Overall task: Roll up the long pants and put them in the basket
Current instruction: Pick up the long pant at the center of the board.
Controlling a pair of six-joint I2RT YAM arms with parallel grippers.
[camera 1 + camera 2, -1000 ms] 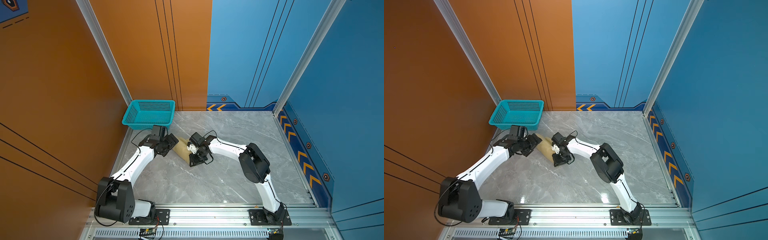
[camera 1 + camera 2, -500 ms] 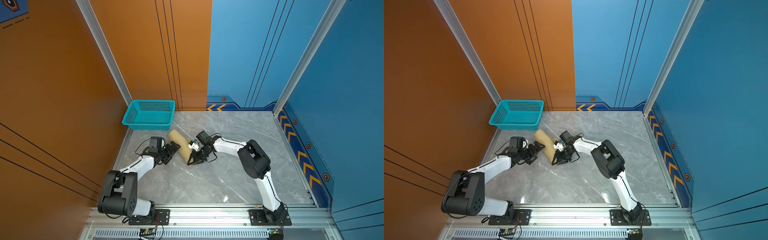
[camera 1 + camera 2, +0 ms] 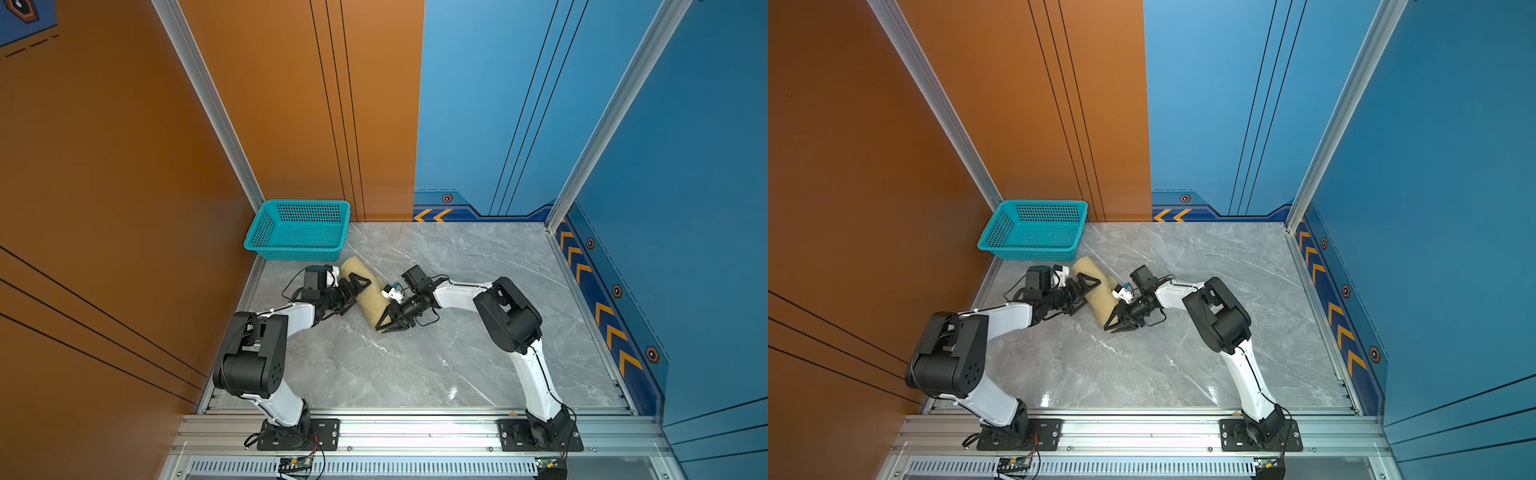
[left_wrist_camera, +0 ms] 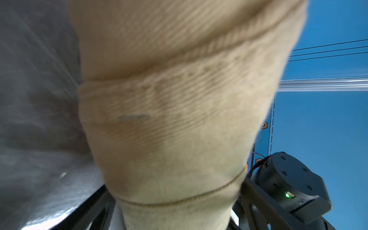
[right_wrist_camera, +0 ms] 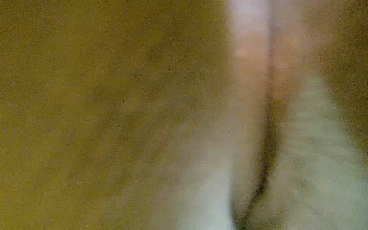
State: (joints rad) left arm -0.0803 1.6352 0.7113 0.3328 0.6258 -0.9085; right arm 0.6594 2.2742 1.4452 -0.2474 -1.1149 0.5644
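The long pants [image 3: 372, 301] [image 3: 1102, 301] lie as a tight khaki roll, slanting across the marble floor just in front of the teal basket. My left gripper [image 3: 359, 294] [image 3: 1089, 296] stands open, its jaws wide astride the roll's middle. In the left wrist view the roll [image 4: 179, 119] fills the gap between the dark fingers [image 4: 256, 201]. My right gripper [image 3: 380, 328] [image 3: 1109, 329] is at the roll's near end, its fingers drawn together on the cloth there. Blurred tan cloth [image 5: 99, 99] fills the right wrist view, so its jaws are hidden there.
The teal mesh basket [image 3: 297, 249] [image 3: 1030, 251] stands in the far left corner against the orange wall, close behind the roll. Blue walls bound the back and right. A metal rail [image 3: 415, 432] with both arm bases runs along the front.
The left gripper came lower and further in at the roll and now straddles it with wider jaws. The right gripper stays at the roll's near end.
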